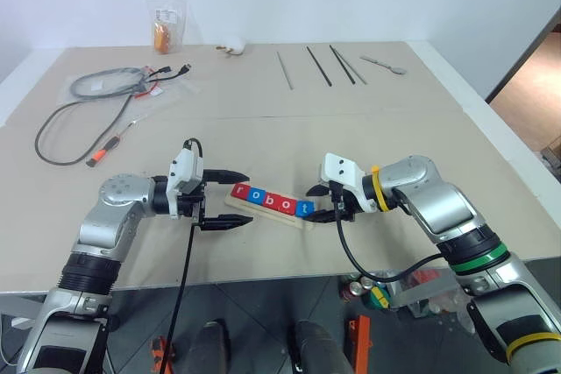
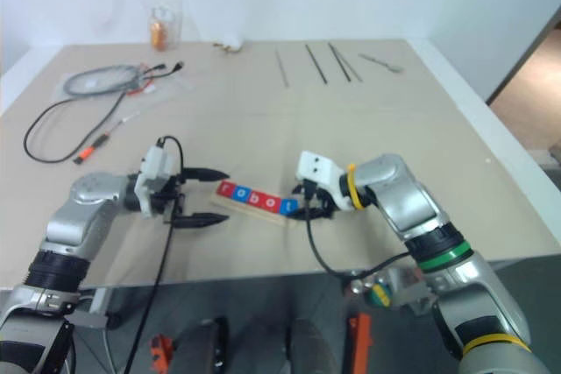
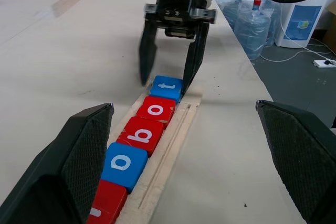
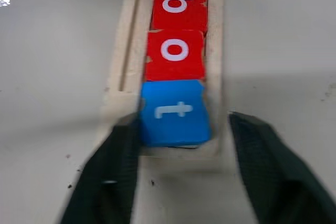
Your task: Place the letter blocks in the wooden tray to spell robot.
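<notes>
Five letter blocks lie in a row in the wooden tray [image 1: 273,217] near the table's front middle, reading r, o, b, o, t: red r [image 1: 239,190], blue o [image 1: 255,195], red b [image 3: 140,136], red o [image 4: 174,52], blue t [image 4: 175,111]. My right gripper [image 1: 319,201] is at the tray's right end, open, its fingers straddling the blue t with a gap on one side. At the tray's left end my left gripper [image 1: 231,198] stands wide open, its fingers [image 3: 68,166] on either side of the tray and holding nothing.
Grey cables [image 1: 88,89] and an orange-handled screwdriver [image 1: 105,150] lie at the back left. A plastic bag [image 1: 164,28] stands at the far edge. Thin rods [image 1: 317,66] and a small metal tool [image 1: 384,63] lie at the back right. The table's front edge runs beneath the arms.
</notes>
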`<act>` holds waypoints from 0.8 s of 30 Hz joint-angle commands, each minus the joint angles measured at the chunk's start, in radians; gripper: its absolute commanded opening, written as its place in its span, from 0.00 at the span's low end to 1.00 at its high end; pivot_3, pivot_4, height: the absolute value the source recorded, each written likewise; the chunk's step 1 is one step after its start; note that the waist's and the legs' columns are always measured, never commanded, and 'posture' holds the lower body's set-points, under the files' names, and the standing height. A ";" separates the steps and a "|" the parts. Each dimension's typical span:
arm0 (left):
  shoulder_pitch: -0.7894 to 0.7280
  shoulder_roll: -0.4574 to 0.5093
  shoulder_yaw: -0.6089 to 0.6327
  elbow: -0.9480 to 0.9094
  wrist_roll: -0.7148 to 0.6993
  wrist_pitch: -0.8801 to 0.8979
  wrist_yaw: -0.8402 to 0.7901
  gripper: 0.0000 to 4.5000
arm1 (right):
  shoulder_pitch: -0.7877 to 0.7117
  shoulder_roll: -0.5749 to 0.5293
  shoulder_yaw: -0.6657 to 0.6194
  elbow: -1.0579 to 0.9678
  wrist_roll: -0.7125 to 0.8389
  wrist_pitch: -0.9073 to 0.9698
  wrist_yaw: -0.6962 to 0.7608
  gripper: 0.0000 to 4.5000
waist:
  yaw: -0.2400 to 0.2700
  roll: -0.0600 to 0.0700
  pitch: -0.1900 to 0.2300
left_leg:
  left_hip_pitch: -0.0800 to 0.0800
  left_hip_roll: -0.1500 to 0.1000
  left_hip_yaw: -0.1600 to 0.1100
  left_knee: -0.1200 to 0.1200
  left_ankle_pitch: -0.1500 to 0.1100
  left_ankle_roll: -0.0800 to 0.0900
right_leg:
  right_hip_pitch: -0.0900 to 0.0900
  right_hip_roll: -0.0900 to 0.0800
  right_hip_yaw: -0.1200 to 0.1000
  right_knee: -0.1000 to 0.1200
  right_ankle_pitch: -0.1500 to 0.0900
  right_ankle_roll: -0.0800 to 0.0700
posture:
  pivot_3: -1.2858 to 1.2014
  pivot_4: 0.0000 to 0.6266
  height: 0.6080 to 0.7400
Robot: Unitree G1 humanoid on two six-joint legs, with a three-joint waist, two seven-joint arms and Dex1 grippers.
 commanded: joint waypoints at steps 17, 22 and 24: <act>-0.030 -0.010 0.018 0.016 -0.010 -0.025 -0.014 1.00 | -0.119 -0.031 -0.112 0.157 0.030 -0.072 0.070 0.99 | 0.000 0.000 0.000 | 0.000 0.000 0.000 -0.001 0.000 0.000 | -0.001 0.000 0.000 0.000 -0.001 0.001 | 0.52 0.24 1.00; -0.031 -0.016 0.019 0.019 -0.007 -0.025 -0.014 1.00 | -0.104 -0.019 -0.129 0.168 0.026 -0.055 0.023 0.99 | 0.000 0.000 0.000 | 0.000 0.000 0.000 -0.001 0.000 0.000 | -0.001 0.000 0.000 0.000 -0.001 0.001 | 0.52 0.24 1.00; -0.032 -0.016 0.020 0.019 -0.007 -0.023 -0.014 1.00 | -0.103 -0.016 -0.141 0.172 0.028 -0.050 0.003 0.99 | 0.000 0.000 0.000 | 0.000 0.000 0.000 -0.001 0.000 0.000 | -0.001 0.000 0.000 0.000 -0.001 0.000 | 0.52 0.24 1.00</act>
